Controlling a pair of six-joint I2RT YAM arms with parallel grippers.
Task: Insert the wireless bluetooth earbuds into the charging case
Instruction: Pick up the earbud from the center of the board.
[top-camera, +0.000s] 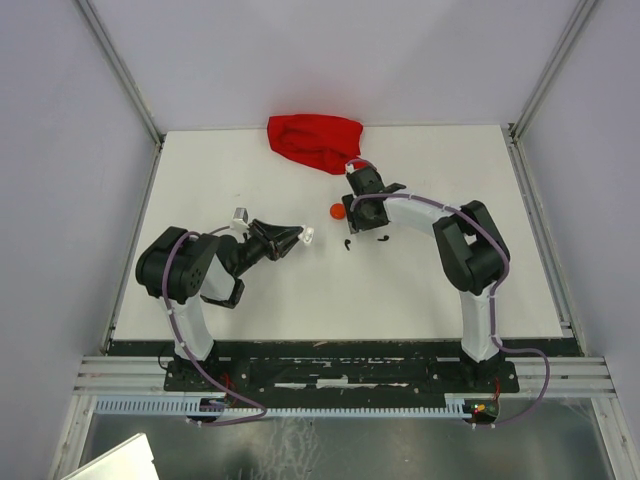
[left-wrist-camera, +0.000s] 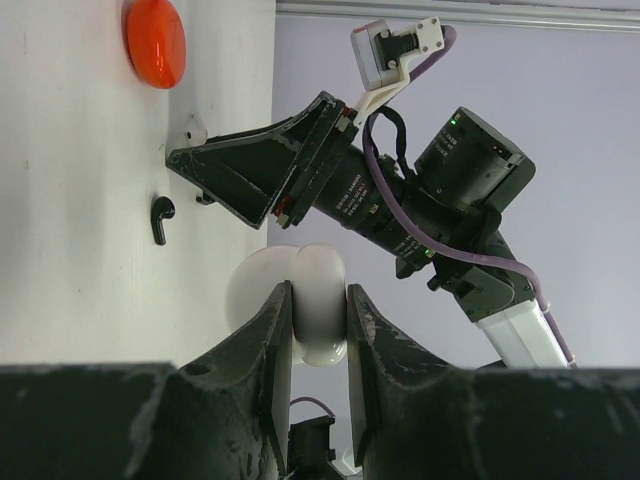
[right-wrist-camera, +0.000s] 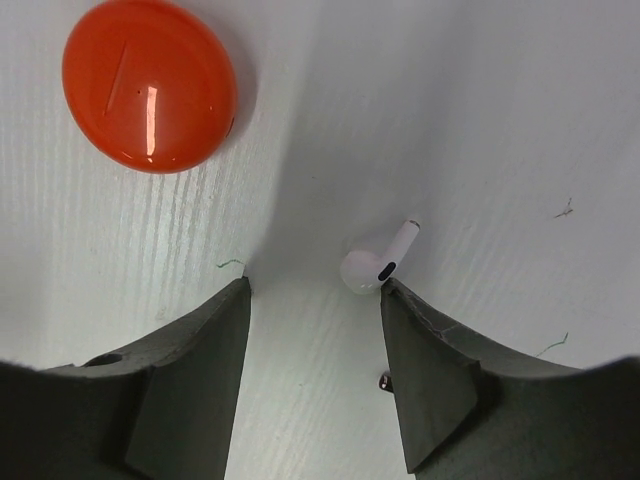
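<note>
Top view: the left claw (top-camera: 298, 237) reaches level toward centre, clamped on a white case (top-camera: 307, 236). The right claw (top-camera: 360, 202) points down at the table (top-camera: 250, 170) beside an orange case (top-camera: 338, 211). Two black buds (top-camera: 347, 243) lie near.

Left wrist: the jaws pinch the white case firmly between them.

Right wrist: the jaws stand partly open, tips low, straddling a white bud (right-wrist-camera: 378, 262) lying just inside the right finger. Judged light, hard, slick and prone to roll. Grip across the bulb, not the stem.
</note>
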